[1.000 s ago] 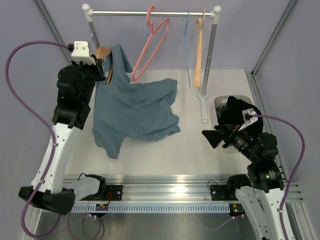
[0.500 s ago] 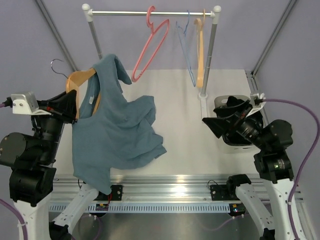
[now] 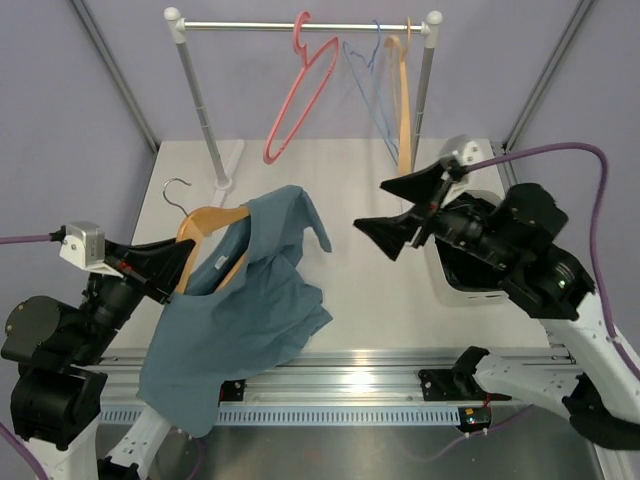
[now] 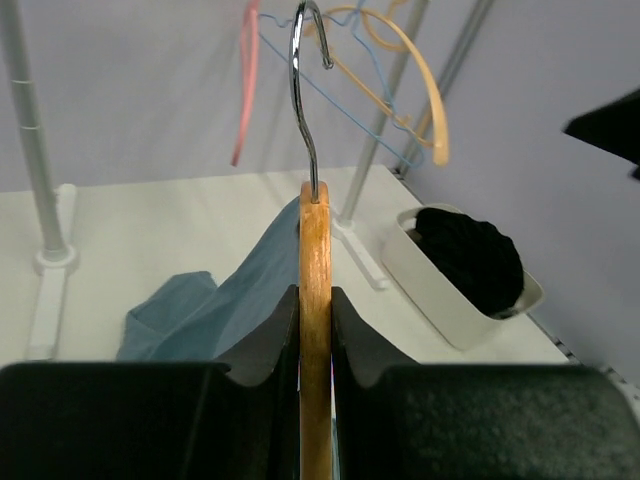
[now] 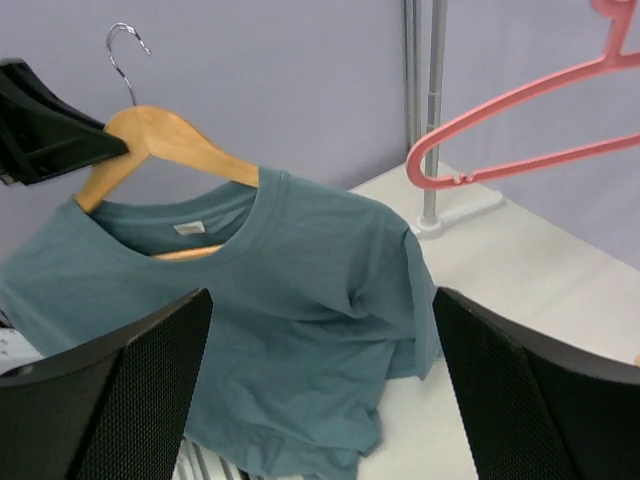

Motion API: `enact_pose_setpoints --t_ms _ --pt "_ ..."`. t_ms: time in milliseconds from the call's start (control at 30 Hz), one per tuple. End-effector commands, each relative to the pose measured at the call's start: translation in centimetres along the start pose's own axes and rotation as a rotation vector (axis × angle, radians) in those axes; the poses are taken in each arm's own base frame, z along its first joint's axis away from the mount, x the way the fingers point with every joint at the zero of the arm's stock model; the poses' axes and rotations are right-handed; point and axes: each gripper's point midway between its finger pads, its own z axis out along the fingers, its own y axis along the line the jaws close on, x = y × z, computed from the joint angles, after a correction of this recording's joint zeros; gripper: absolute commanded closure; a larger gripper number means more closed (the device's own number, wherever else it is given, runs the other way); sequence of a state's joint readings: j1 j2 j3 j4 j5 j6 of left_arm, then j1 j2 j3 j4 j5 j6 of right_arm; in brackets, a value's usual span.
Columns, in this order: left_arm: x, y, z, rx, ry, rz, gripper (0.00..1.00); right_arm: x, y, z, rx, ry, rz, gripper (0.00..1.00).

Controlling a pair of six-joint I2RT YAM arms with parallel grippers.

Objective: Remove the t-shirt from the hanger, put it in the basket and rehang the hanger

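Clamps the wooden hanger (image 3: 215, 216) by one arm in the narrow left pincer (image 4: 315, 302) so the teal t-shirt (image 3: 240, 312) hangs exposed, with the right pincer (image 3: 375, 205) spread wide, seemingly for pulling it off.

The t-shirt (image 5: 310, 290) hides one half of the hanger (image 5: 180, 140). In the left wrist view, the hanger's bottom end runs off the picture's lower edge.

A chrome-barred garment rack (image 3: 240, 26) stands on a white table (image 3: 320, 170). Behind the rack rise plain lilac walls (image 3: 60, 120), evenly lit; well in front of it runs an aluminium rail (image 3: 340, 385).
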State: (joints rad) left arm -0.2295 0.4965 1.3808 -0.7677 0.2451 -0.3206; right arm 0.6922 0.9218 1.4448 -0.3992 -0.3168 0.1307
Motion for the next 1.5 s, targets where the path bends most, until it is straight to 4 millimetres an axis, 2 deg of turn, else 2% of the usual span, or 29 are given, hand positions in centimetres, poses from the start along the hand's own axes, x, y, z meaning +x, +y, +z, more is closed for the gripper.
enact_pose_setpoints --t_ms 0,33,100,133,167,200,233,300,367,400,433,467,533,700,833,1100,1167,1467 --pt "-1.0 -3.9 -1.3 0.198 -0.035 -0.012 1.0 2.9 -1.0 1.5 0.123 0.128 -0.22 0.01" --pt "-0.7 -4.2 -1.3 0.213 -0.022 -0.025 1.0 3.1 -0.3 1.9 0.1 0.117 -0.288 0.01" --pt "0.7 -4.9 -1.2 0.27 0.032 -0.044 1.0 5.9 1.9 3.1 0.046 0.137 -0.39 0.0" --pt "1.1 -4.9 -1.1 0.278 0.044 -0.049 1.0 6.6 1.7 3.5 0.044 0.138 -0.415 0.0" --pt "1.5 -5.0 -1.1 0.287 0.054 -0.051 1.0 6.2 2.8 4.0 0.011 0.088 -0.431 0.0" --pt "1.8 -5.1 -1.2 0.297 0.062 -0.052 1.0 6.8 3.2 4.2 -0.008 0.08 -0.454 0.0" --pt "2.2 -5.2 -1.3 0.312 0.074 -0.054 1.0 8.3 3.8 4.4 -0.027 0.09 -0.503 0.0" --pt "2.8 -5.6 -1.5 0.336 0.089 -0.063 1.0 7.3 4.7 4.4 -0.029 0.017 -0.526 0.0" --pt "3.6 -6.0 -1.5 0.371 0.118 -0.075 1.0 7.7 4.7 4.7 0.003 0.011 -0.583 0.01" --pt "3.6 -6.1 -1.5 0.385 0.117 -0.074 1.0 7.9 5.9 4.9 -0.022 0.004 -0.627 0.0" --pt "4.3 -6.3 -1.6 0.407 0.14 -0.077 1.0 7.9 6.4 5.2 -0.017 0.009 -0.652 0.01" --pt "4.5 -6.4 -1.7 0.419 0.144 -0.074 1.0 8.7 6.0 6.1 0.039 0.044 -0.685 0.01" --pt "5.0 -6.9 -2.0 0.455 0.166 -0.085 1.0 9.3 7.5 6.5 0.029 0.044 -0.748 0.0" --pt "5.6 -7.2 -2.8 0.477 0.157 -0.084 1.0 9.2 9.4 7.6 -0.007 -0.018 -0.729 0.0" --pt "6.1 -7.0 -2.3 0.481 0.175 -0.095 1.0 9.4 10.9 7.9 -0.071 -0.028 -0.742 0.0" --pt "6.4 -6.8 -1.9 0.477 0.173 -0.11 1.0 11.1 12.1 9.6 -0.118 0.028 -0.79 0.01" --pt "6.6 -6.7 -1.8 0.477 0.174 -0.111 1.0 12.1 12.3 10.0 -0.126 0.059 -0.818 0.0" --pt "6.6 -7.5 -2.4 0.525 0.18 -0.133 1.0 12.5 12.6 12.4 -0.068 0.034 -0.888 0.01"
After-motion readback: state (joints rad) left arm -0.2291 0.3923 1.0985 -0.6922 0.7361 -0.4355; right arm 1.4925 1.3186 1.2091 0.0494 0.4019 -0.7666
